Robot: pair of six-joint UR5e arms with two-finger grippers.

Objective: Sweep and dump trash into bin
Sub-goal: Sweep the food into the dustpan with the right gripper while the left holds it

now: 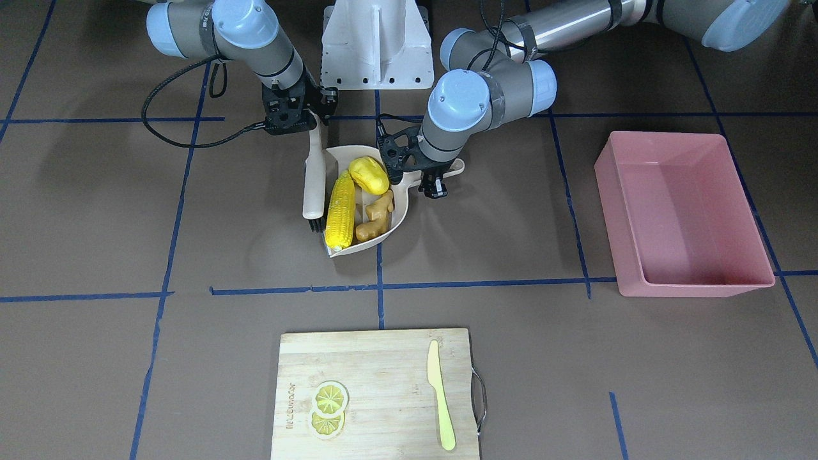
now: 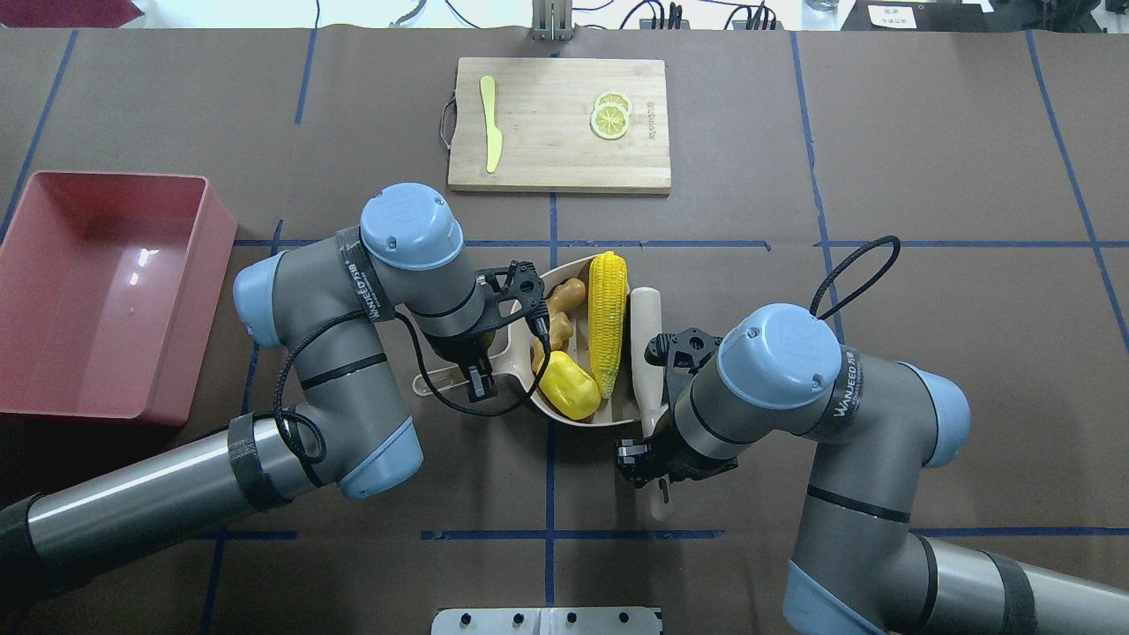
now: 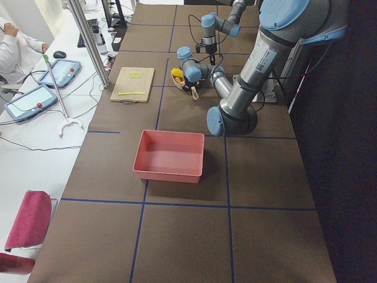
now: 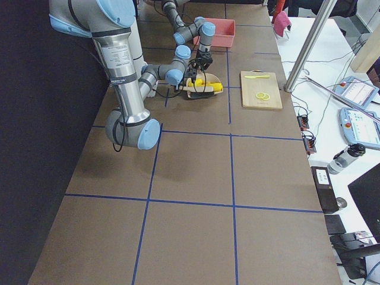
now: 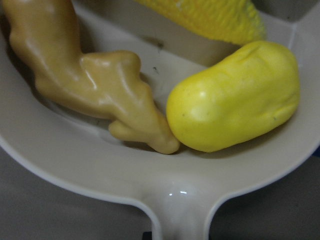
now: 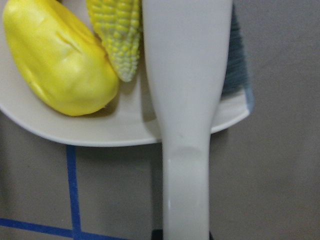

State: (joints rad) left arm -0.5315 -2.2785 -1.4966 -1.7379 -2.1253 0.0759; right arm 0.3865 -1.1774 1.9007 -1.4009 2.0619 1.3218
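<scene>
A beige dustpan holds all the trash: the yellow corn cob, the yellow potato-like lump and the tan ginger root. My left gripper is shut on the dustpan's handle. My right gripper is shut on the handle of a beige brush that lies beside the corn. The wrist views show the ginger, lump and brush handle. The pink bin stands empty to my left.
A wooden cutting board lies at the far side of the table, with two lemon slices and a pale yellow-green knife on it. The robot base is behind the dustpan.
</scene>
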